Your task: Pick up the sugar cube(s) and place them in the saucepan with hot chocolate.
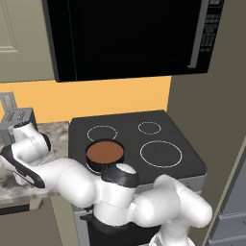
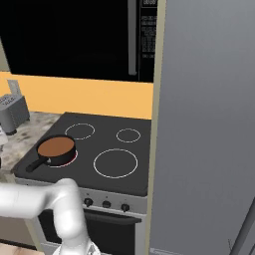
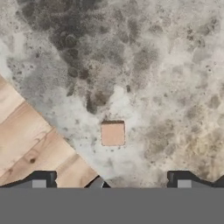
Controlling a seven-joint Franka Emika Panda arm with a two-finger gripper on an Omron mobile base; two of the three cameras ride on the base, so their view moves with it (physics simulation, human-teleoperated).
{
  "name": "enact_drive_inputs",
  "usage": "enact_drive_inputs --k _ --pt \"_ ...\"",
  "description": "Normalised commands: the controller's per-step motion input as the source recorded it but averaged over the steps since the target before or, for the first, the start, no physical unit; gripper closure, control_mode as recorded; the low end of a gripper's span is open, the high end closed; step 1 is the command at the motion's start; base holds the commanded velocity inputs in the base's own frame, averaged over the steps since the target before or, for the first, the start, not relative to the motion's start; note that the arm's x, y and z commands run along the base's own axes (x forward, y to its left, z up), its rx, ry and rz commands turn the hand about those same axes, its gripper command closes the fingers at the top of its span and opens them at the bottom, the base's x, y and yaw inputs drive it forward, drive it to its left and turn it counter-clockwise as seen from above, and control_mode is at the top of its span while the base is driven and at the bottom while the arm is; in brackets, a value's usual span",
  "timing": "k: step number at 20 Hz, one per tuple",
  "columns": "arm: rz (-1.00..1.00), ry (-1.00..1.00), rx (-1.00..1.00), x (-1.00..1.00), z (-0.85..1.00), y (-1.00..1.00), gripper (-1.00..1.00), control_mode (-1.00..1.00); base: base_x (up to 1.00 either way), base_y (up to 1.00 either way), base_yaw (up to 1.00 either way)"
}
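Note:
The sugar cube [image 3: 113, 133], a tiny pale beige-pink block, lies on the speckled stone counter [image 3: 166, 78] close to its front edge. My gripper [image 3: 113, 183] hovers over it, open, its two dark fingertips [image 3: 41, 180] spread wide to either side, and the cube sits centred a little ahead of them, untouched. The saucepan with hot chocolate [image 1: 104, 153] [image 2: 56, 147] is a small black pan of brown liquid on the stove's front left burner, its short handle pointing toward the front. The arm stretches left from the base over the counter beside the stove.
A grey toaster [image 1: 17, 120] [image 2: 12, 114] stands at the back of the counter. The black stove top [image 1: 168, 129] [image 2: 144, 174] carries white burner rings. A dark microwave [image 1: 129, 38] hangs above. A tall grey cabinet wall [image 2: 209, 124] bounds the right. Wooden floor [image 3: 26, 135] lies past the counter edge.

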Motion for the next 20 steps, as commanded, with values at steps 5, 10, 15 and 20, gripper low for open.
enact_drive_inputs --k 5,10,15,20 --pt "0.0 0.16 -0.06 0.24 -0.4 0.2 -1.0 -1.0 0.0 0.0 0.0" --pt "0.01 0.06 -0.03 0.11 -0.27 0.21 -1.0 -1.0 0.0 0.0 0.0" --pt "0.07 0.0 -0.01 0.0 -0.28 0.19 -1.0 -1.0 0.0 0.0 0.0" --pt "0.01 0.0 0.0 -0.13 -0.26 0.01 -1.0 -1.0 0.0 0.0 0.0"
